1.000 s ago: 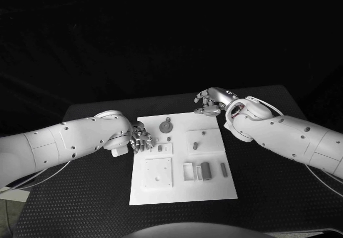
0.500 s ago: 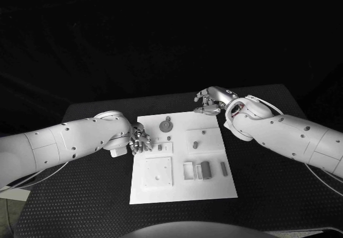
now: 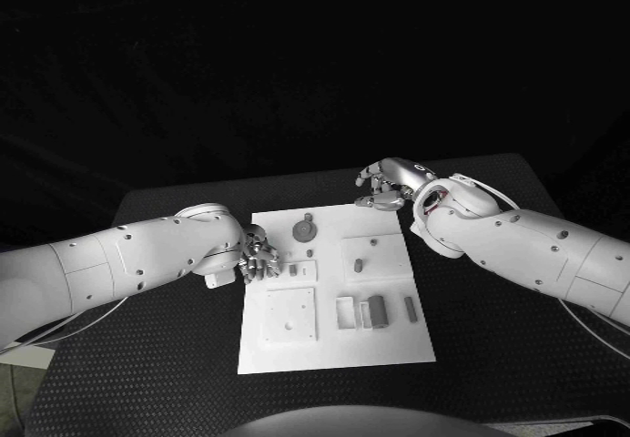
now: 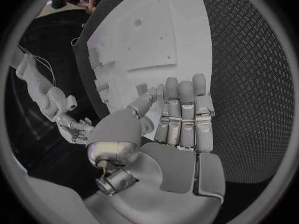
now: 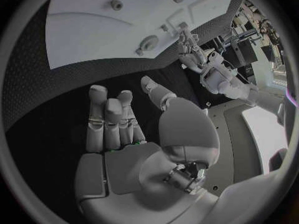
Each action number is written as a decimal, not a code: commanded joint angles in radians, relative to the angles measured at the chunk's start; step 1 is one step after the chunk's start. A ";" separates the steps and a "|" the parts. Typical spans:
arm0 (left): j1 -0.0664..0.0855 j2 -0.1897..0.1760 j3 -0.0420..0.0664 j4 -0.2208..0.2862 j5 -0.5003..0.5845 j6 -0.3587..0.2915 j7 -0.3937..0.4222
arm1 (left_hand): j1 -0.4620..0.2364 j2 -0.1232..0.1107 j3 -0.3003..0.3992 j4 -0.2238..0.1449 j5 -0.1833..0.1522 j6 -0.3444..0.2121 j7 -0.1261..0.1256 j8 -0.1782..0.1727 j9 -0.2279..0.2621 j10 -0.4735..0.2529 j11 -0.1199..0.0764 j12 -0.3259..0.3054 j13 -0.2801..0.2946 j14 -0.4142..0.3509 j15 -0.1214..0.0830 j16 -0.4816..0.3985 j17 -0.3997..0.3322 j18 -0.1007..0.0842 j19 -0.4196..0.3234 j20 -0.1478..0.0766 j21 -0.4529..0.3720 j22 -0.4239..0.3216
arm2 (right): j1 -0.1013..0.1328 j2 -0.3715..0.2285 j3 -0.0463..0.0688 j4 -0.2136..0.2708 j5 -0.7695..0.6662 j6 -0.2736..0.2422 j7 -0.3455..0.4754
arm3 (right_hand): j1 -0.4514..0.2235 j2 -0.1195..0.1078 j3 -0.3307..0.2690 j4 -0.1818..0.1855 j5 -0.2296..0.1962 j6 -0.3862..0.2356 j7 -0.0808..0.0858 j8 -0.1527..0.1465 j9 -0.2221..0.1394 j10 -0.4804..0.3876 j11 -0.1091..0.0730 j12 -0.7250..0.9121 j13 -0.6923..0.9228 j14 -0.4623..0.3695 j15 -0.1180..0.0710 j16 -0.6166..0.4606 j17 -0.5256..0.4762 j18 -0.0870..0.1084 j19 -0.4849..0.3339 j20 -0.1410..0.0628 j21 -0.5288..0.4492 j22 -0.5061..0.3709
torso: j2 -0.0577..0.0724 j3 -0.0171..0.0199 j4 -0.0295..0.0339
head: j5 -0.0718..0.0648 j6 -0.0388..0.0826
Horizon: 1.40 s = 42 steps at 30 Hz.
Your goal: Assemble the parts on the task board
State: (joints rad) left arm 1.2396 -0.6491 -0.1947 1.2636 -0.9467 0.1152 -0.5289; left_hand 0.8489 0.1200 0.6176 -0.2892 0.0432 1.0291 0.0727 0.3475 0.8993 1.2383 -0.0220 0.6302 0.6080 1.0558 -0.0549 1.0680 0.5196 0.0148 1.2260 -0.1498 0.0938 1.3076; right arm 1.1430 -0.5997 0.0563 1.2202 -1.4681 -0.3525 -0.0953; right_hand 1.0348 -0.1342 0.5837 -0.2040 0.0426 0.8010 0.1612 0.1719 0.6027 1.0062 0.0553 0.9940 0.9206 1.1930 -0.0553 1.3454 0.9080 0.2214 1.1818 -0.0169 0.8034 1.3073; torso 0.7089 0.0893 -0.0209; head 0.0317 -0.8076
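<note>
Grey parts (image 3: pixel 377 311) lie loose on the task board (image 3: pixel 335 350); both robot hands, the left (image 3: pixel 256 259) pinching a small part and the right (image 3: pixel 385 188) hanging empty, fingers apart, should approach slowly, squarely.

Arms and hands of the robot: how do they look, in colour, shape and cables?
Both arms are thick, rounded white shells dotted with small dark screw holes. The left arm has thin pale cables hanging beneath it; the right arm carries looped cables near the wrist. The left hand and right hand are silver metal with jointed, segmented fingers and smooth rounded palm covers.
</note>
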 commanded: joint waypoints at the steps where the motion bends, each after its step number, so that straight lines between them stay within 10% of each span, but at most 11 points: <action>1: -0.002 0.006 -0.002 -0.003 -0.004 0.000 0.000 | 0.008 0.007 0.000 0.004 0.005 0.012 -0.003 0.004 0.004 0.013 -0.011 -0.005 -0.001 0.010 0.000 0.005 -0.001 0.008 0.005 -0.001 0.006 0.021 | 0.000 0.001 0.000 0.000 0.000 0.009 0.002 | -0.004 0.005 -0.003 0.001 0.006 0.001 0.008 -0.004 -0.001 -0.005 -0.001 0.004 -0.001 0.007 -0.001 -0.004 0.001 0.040 0.003 -0.007 -0.003 0.018 | 0.000 0.0000 0.0001 | 0.000 -0.001; 42: -0.011 0.012 -0.005 -0.008 -0.058 0.038 -0.017 | 0.010 0.005 0.002 0.000 0.006 0.024 -0.008 0.003 0.011 0.025 -0.016 -0.002 0.000 0.020 -0.004 0.011 -0.001 0.010 0.014 -0.005 0.010 0.022 | -0.001 0.000 0.000 -0.002 0.000 0.010 0.003 | -0.005 0.006 -0.002 0.003 0.006 0.001 0.008 -0.004 -0.002 -0.005 -0.001 0.005 -0.003 0.007 -0.001 -0.004 0.001 0.040 0.003 -0.007 -0.004 0.018 | 0.000 -0.0003 0.0006 | -0.003 -0.008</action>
State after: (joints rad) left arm 1.2387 -0.6390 -0.1935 1.2573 -0.9934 0.1355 -0.5311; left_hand 0.8517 0.1172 0.6122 -0.2890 0.0422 1.0438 0.0653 0.3478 0.9068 1.2535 -0.0255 0.6302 0.6082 1.0686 -0.0572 1.0757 0.5188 0.0147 1.2352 -0.1553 0.0978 1.3081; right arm 1.1427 -0.6003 0.0562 1.2177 -1.4679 -0.3514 -0.0956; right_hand 1.0348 -0.1342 0.5838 -0.2040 0.0426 0.8005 0.1617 0.1719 0.6028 1.0061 0.0553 0.9935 0.9198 1.1930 -0.0553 1.3454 0.9077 0.2214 1.1851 -0.0178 0.8035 1.3073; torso 0.7089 0.0888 -0.0202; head 0.0289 -0.8157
